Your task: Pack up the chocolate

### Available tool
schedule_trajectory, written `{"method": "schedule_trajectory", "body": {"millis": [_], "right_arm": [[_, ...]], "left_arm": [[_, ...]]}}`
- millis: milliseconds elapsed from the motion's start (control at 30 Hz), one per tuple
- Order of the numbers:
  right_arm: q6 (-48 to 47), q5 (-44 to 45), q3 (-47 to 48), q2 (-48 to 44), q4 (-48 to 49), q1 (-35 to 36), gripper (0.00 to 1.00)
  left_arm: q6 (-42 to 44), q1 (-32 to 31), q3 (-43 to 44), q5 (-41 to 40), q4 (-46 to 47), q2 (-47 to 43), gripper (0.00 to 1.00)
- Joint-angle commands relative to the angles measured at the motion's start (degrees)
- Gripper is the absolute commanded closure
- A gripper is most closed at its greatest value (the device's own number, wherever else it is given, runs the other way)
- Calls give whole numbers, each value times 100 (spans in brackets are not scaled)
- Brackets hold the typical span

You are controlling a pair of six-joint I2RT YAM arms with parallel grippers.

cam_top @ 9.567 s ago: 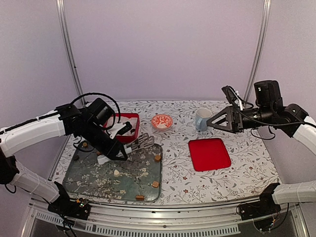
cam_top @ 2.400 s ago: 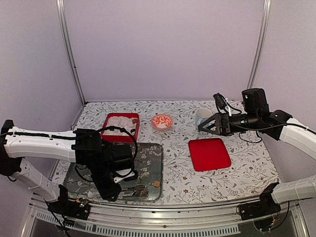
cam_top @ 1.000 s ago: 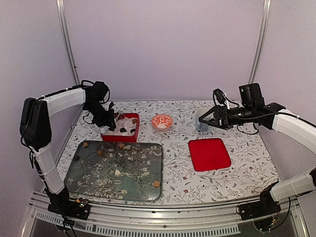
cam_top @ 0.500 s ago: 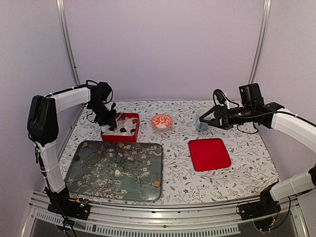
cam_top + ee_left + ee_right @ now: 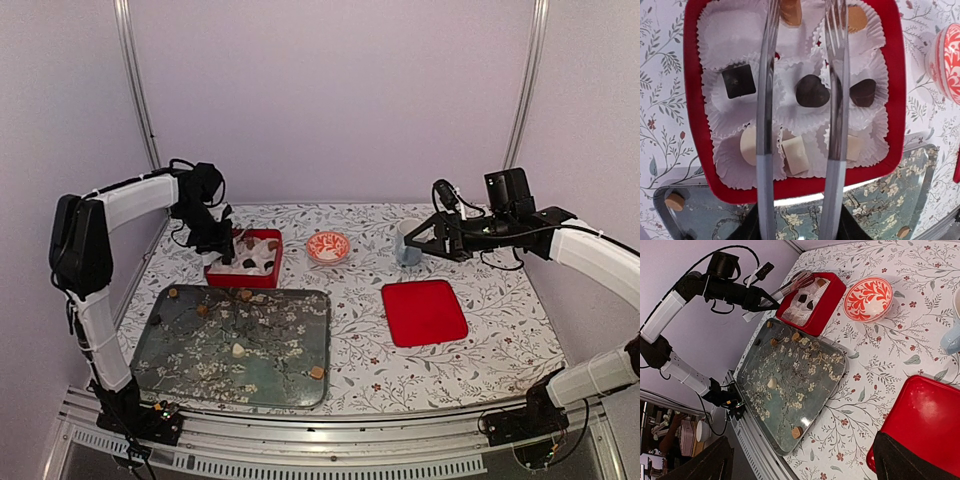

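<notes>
left arm delivers over the box [image 5: 694, 125]: my left gripper [image 5: 218, 240] stays clamped on the tongs [image 5: 765, 150], but their tines stand wider than a second ago. a caramel piece [image 5: 790, 12] now sits free between them in a paper cup [image 5: 796, 39] on the box's side away from the tray [image 5: 300, 345]. i read that as a drop just made. eight of the box's nine cups hold chocolate [image 5: 738, 81], and only the corner cup [image 5: 725, 35] away from both tray and bowl [image 5: 946, 65] is bare. several pieces wait on the tray just beside the box, so packing is well along but not done. my right gripper [image 5: 420, 236] hangs spread wide and empty by the mug [image 5: 404, 252], well apart from the box. the pieces are stubby, with little long axis. the dark heart [image 5: 811, 93] at the box's middle points its tip toward the tray, and the white block [image 5: 793, 155] just tray-side of it lies skewed in its cup.
</notes>
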Motion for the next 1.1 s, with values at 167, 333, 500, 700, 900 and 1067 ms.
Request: {"method": "schedule_trajectory", "body": {"millis": [167,333,500,700,900,1067], "right_arm": [[-61,-76,-50,-292,77,-28,1],[-52,-111,-152,-419,84,-28,1],[-17,-166,-269,-515,128,-27,1],[2,-227,-319,-559,154,-28,1],[34,-222,-416,-633,223,-28,1],[151,-308,-513,-590,411,-28,1]], "left_arm": [[-219,67,-717,50,-187,-1401,64],[-610,40,-1502,144,-416,-2399,63],[-814,33,-2065,12,-881,-3300,62],[-961,28,-2645,-7,-1479,-4021,62],[-1316,-18,-3377,176,-1722,-4654,60],[-1296,-41,-3731,266,-1710,-4725,59]]}}
